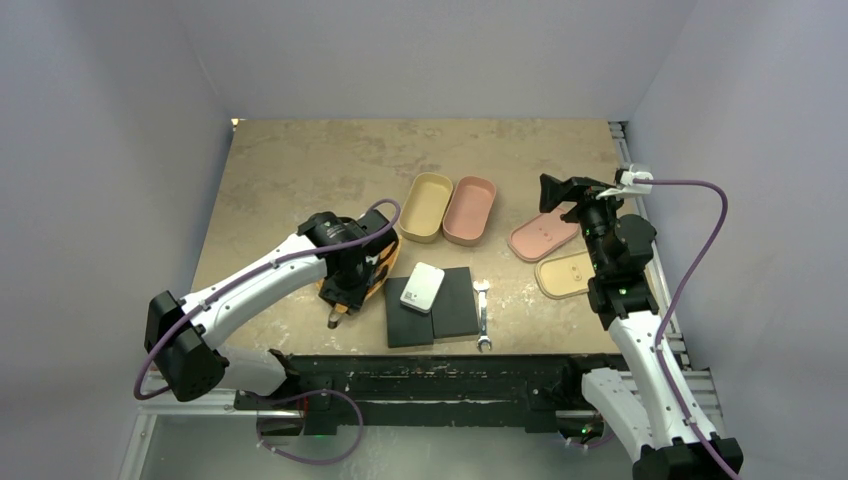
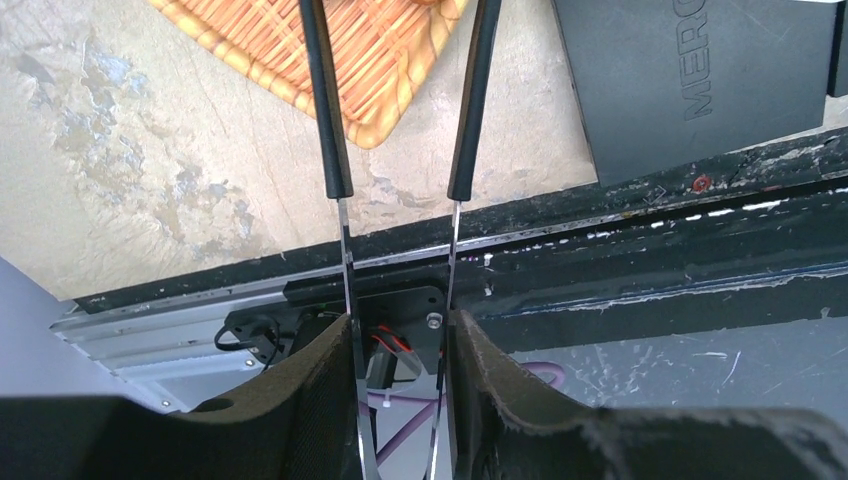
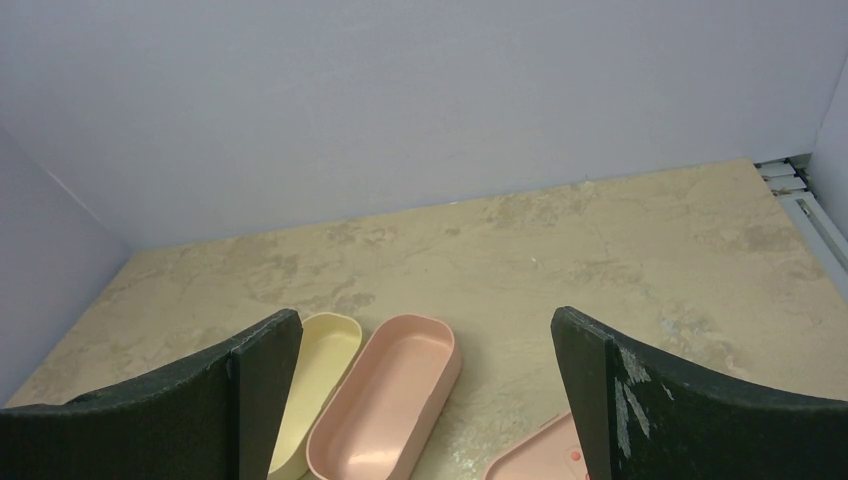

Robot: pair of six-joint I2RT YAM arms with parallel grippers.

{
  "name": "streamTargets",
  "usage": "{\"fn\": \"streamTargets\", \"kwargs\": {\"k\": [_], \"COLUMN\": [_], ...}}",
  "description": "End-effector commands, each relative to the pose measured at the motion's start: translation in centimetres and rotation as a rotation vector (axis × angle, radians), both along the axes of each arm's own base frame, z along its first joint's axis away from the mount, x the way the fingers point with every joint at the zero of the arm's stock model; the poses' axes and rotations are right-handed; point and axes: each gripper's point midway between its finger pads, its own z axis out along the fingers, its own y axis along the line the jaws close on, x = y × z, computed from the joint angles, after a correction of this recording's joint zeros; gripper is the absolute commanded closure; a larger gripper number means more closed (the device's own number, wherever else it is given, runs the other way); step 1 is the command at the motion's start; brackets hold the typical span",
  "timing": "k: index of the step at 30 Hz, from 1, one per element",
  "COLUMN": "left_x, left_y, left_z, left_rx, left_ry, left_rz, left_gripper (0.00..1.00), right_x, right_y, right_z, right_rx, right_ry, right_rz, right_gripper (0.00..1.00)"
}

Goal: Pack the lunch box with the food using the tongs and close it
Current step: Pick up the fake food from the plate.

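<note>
My left gripper (image 2: pixel 400 330) is partly open around the tongs (image 2: pixel 325 100). Their two thin metal arms run between the pads, and the black-sleeved ends stand apart and pass over the corner of a wicker basket (image 2: pixel 370 60). From above, that gripper (image 1: pixel 345 288) hangs over the basket (image 1: pixel 385 262), with the tongs (image 1: pixel 334 314) pointing away from the table's near edge. No food shows; the arm hides most of the basket. A yellow lunch box (image 1: pixel 427 207) and a pink one (image 1: pixel 470 210) lie open and empty. My right gripper (image 3: pixel 425 400) stands open in the air above the lids.
A pink lid (image 1: pixel 543 236) and a tan lid (image 1: pixel 567 274) lie right of the boxes. Two black blocks (image 1: pixel 440 310) with a small white box (image 1: pixel 422 287) on top sit near the front edge, and a silver wrench (image 1: pixel 482 315) lies beside them. A black rail (image 2: pixel 650 230) borders the near edge.
</note>
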Motion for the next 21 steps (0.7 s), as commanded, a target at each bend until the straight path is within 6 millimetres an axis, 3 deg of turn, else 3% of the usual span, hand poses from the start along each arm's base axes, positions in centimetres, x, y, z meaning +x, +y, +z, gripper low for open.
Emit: {"fn": "streamTargets", "kwargs": {"k": [1, 9, 11, 13, 15, 21], "left_x": [-0.35, -0.39, -0.35, -0.18, 0.02, 0.20], "left_y": [-0.17, -0.07, -0.10, -0.15, -0.28, -0.28], "left_z": [0.22, 0.13, 0.22, 0.44, 0.81, 1.06], "left_rx": [-0.030, -0.026, -0.027, -0.032, -0.042, -0.041], "left_ry": [-0.012, -0.011, -0.012, -0.023, -0.037, -0.044], "left_rz": [0.018, 0.021, 0.020, 0.017, 0.011, 0.005], "left_gripper": [0.65, 0.66, 0.72, 0.91, 1.00, 1.00], "right_x": [-0.31, -0.28, -0.28, -0.27, -0.23, -0.19], "right_y": [0.32, 0.32, 0.34, 0.33, 0.30, 0.35], "right_z": [1.14, 1.09, 1.10, 1.08, 1.07, 1.05], "right_rx": [-0.002, -0.002, -0.002, -0.002, -0.002, -0.002], "right_ry": [-0.038, -0.037, -0.037, -0.037, -0.036, -0.035], "right_rz": [0.018, 0.018, 0.019, 0.018, 0.017, 0.019], "right_gripper": [0.01, 0.01, 0.01, 0.01, 0.01, 0.01]}}
